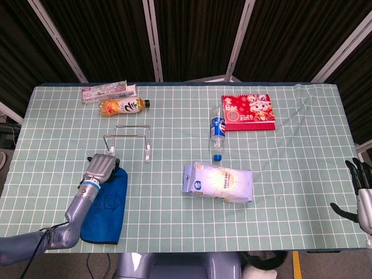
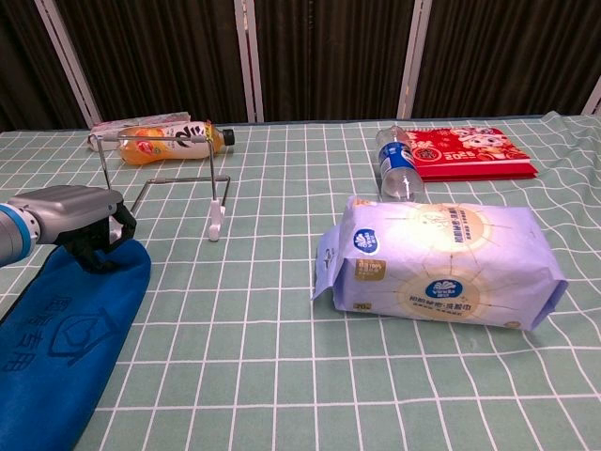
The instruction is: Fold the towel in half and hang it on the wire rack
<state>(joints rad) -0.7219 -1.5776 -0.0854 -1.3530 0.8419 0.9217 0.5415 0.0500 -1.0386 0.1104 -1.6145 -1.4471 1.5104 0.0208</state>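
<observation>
A: Table [image 1: 290,174], covered in a pale green checked cloth, fills both views. What lies on it, biggest first?

B: A blue towel [image 1: 107,206], a long strip that looks folded already, flat near the front left edge. Next a pale blue packet of tissues [image 2: 441,263] at centre, then a red printed box [image 1: 249,112] at the back right.

A: And the wire rack?

B: The wire rack [image 1: 131,136] stands upright just beyond the towel's far end, apart from it, probably set close so the hang is a short lift.

A: What is the left hand doing?

B: The left hand [image 1: 100,167] sits on the towel's far end, fingers curled down over the cloth. It seems to grip that edge, ready to raise it toward the rack.

A: The right hand?

B: The right hand [image 1: 361,195] hangs off the table's right edge, fingers spread, holding nothing.

A: Smaller things?

B: An orange drink bottle [image 1: 123,106] and a flat carton [image 1: 109,92] at the back left, and a clear water bottle [image 1: 217,132] lying beside the red box.
</observation>
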